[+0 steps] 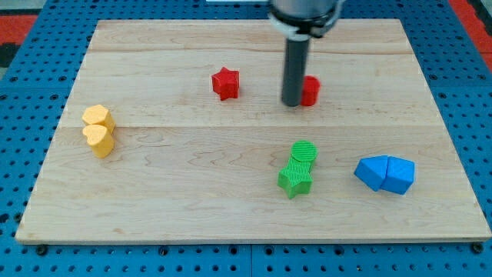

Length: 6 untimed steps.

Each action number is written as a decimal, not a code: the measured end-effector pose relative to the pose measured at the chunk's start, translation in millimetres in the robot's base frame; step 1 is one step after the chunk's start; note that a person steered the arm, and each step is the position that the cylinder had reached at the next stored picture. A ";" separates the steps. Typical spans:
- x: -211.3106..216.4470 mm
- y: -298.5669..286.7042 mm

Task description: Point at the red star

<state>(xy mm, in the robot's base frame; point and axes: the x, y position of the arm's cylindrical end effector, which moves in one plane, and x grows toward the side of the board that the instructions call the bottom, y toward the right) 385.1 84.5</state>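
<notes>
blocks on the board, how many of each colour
red: 2, the red star and a red block partly behind my tip
yellow: 2, yellow blocks
green: 2, green blocks
blue: 2, blue blocks
total: 8

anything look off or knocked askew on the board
Nothing stands out. The red star sits alone and intact; my tip is moving to its right, in front of another red block it partly hides. The yellow, green and blue blocks sit in tidy pairs.
</notes>
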 end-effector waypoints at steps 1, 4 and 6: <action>-15.6 -96.4; 24.3 39.3; -81.6 -67.1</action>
